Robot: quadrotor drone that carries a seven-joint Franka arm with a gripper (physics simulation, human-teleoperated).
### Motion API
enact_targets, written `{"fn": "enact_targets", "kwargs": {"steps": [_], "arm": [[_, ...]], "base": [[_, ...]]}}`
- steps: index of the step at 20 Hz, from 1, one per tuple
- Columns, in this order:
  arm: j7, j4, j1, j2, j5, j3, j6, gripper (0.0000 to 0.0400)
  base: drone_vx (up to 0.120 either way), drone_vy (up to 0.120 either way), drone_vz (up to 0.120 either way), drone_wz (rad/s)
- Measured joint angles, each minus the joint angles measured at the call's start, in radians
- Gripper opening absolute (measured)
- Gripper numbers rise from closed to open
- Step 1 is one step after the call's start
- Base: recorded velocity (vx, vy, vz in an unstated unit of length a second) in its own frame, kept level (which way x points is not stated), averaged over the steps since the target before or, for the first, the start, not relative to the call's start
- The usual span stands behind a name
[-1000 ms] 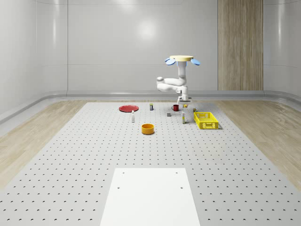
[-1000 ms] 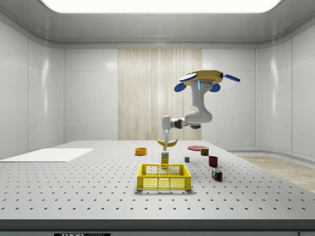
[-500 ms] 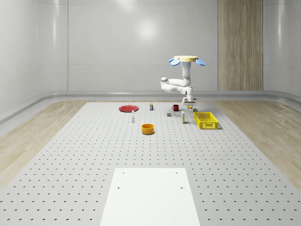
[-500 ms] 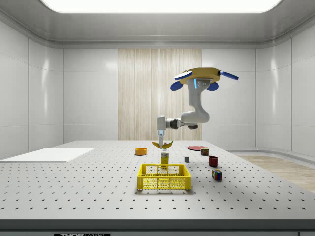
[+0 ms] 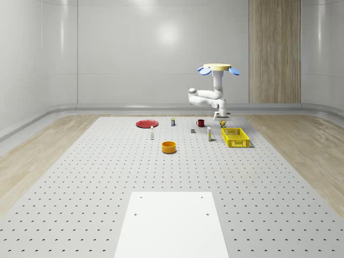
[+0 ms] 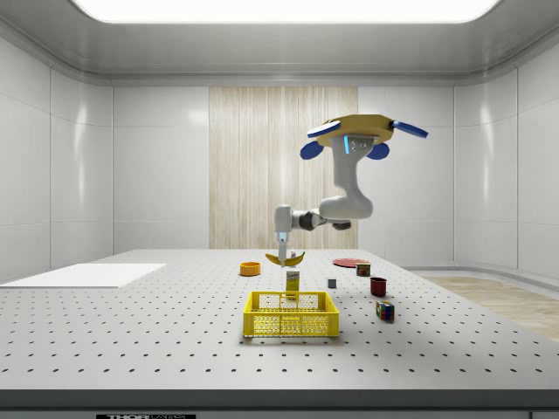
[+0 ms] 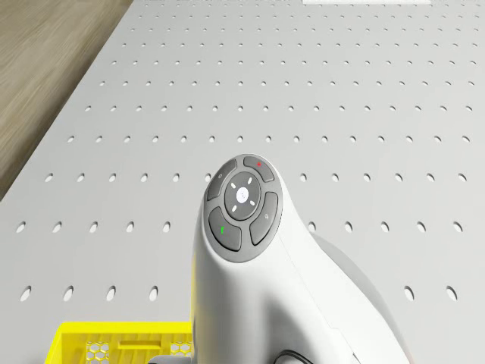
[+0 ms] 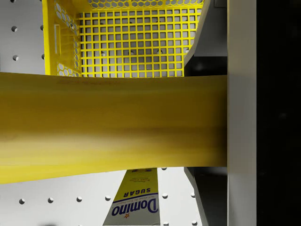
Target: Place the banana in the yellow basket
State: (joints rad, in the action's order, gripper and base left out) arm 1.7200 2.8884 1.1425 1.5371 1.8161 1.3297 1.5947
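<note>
So the drone (image 6: 360, 133) is hovering up in the air above the far end of the perforated table (image 5: 107, 177), with the white arm (image 6: 345, 196) hanging down and bending off toward the side view's left. The gripper (image 6: 284, 254) points straight down and it's clamped on the banana (image 6: 286, 259), fingers closed against the fruit's middle so the two ends stick out and curl up either side. In the wrist view the banana (image 8: 108, 125) runs right across in front of the camera with one finger (image 8: 241, 113) pressed against its end of the span.

The banana is off the table, held in the air. In the side view it hangs above the Domino sugar box (image 6: 293, 280), which stands upright just behind the yellow basket (image 6: 291, 314). From the wrist camera you can see the basket's mesh floor (image 8: 136, 42) past the banana on one side and the sugar box (image 8: 136, 200) on the other, so the gripper sits about over the basket's edge near that box.

Other stuff on the table: an orange bowl (image 5: 169, 147), a red plate (image 5: 147, 123), a red mug (image 6: 378, 285), a Rubik's cube (image 6: 385, 311), a small grey cube (image 6: 332, 283) and a white panel (image 5: 172, 223) at the near end in the whole-scene view.
</note>
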Motion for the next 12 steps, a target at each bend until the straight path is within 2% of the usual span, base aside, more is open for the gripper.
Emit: {"fn": "enact_targets", "kwargs": {"steps": [4,5,8,10,12], "arm": [[0.0,0.0,0.001,0.002,-0.001,0.0,0.002,0.0189],[0.001,0.0,0.001,0.003,-0.001,0.0,0.003,0.0189],[0.001,0.0,0.001,0.004,-0.002,0.001,0.004,0.0189],[0.001,0.0,0.001,0.005,-0.002,0.001,0.005,0.0189],[0.001,0.0,0.002,0.006,-0.002,0.001,0.006,0.0189]], "base": [[0.0,0.12,-0.09,0.0],[0.0,0.12,0.0,0.0],[0.0,0.12,-0.12,0.0],[0.0,0.12,0.0,0.0],[0.0,0.12,-0.12,0.0]]}}
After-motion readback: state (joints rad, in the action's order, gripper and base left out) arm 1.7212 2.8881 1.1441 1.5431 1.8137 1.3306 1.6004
